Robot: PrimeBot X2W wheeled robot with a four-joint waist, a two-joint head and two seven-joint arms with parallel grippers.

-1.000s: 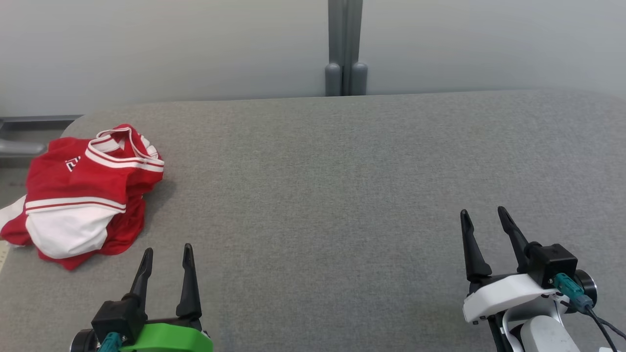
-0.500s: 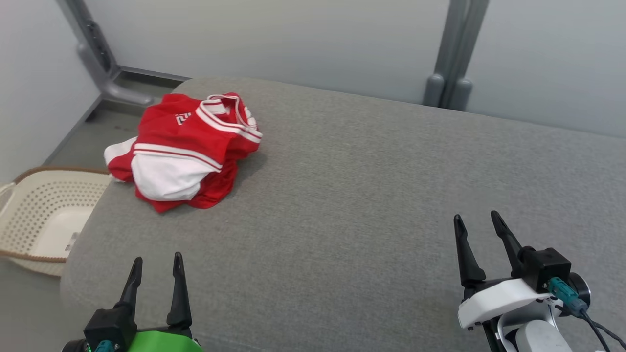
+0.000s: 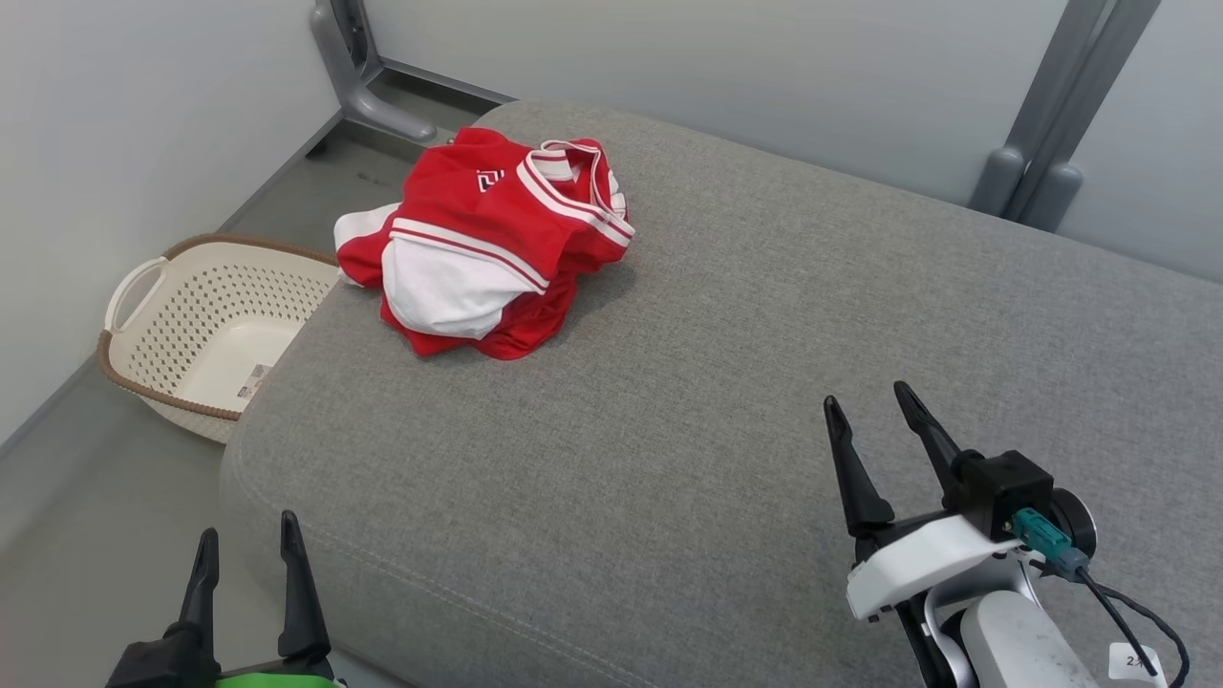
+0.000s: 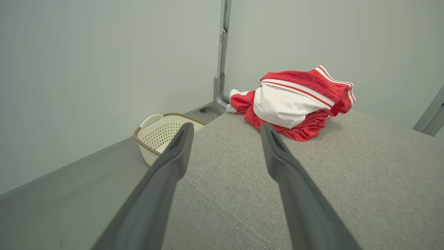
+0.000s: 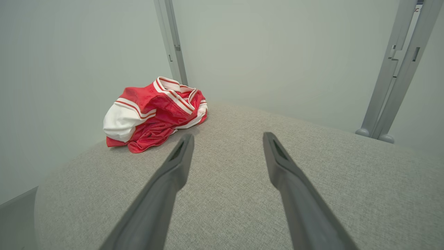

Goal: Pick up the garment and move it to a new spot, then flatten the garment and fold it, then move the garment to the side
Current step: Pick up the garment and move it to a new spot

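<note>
This looks like a lab test cell set up for a household laundry chore. Smooth pale grey panel walls [image 3: 143, 115] meet at grey metal upright posts [image 3: 1051, 124] with rounded feet, and the floor [image 3: 86, 516] is the same plain grey. The workplace is a broad padded surface [image 3: 717, 382] upholstered in grey woven cloth, with a stitched seam along its rounded edge. The homely touches are a cream perforated laundry basket [image 3: 182, 306] with a brown rim, standing on the floor beside the pad, and a crumpled red and white garment [image 3: 487, 248] lying on it
</note>
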